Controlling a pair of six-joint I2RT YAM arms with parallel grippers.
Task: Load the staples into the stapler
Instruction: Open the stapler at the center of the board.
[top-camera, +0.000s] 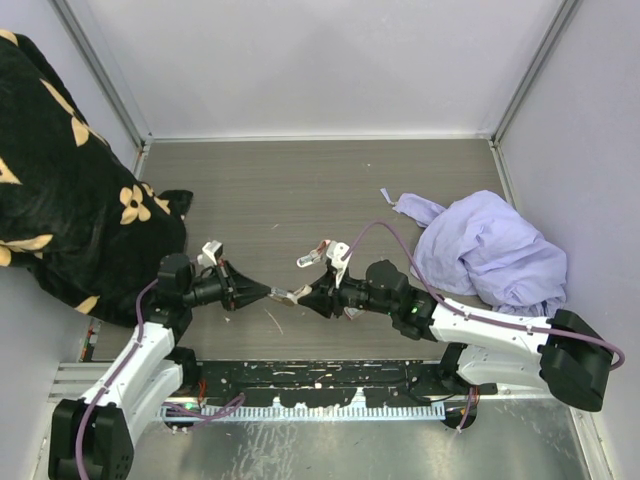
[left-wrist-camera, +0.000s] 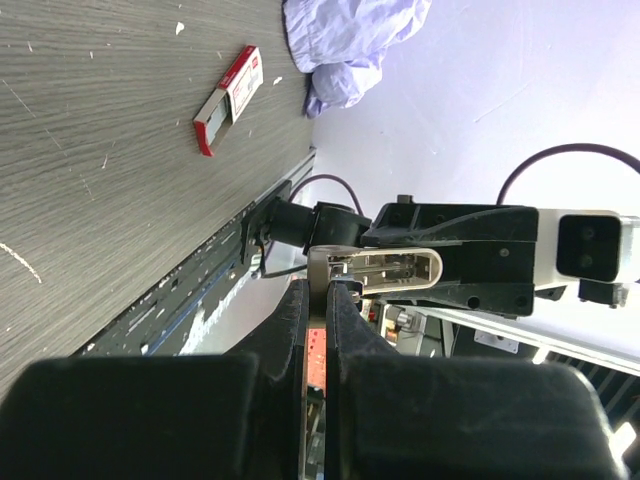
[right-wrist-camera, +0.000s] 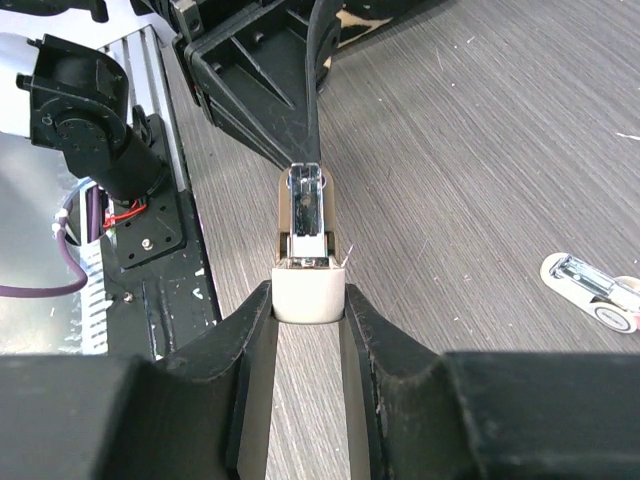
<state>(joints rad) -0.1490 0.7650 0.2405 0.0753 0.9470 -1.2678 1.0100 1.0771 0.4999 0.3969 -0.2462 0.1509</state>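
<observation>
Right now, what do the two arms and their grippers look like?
The left arm and right arm have white shells with black joints, each trailing a purple cable. The left gripper and right gripper are black, with tapered, wedge-shaped fingers.

Grey wood-grain table (top-camera: 300, 190); lilac cloth (top-camera: 490, 245) heaped at right; black floral blanket (top-camera: 70, 200) spilling on at left; staples box (left-wrist-camera: 228, 98) lying flat.

The right jaws clamp the stapler (right-wrist-camera: 306, 255), apparently opened.
</observation>
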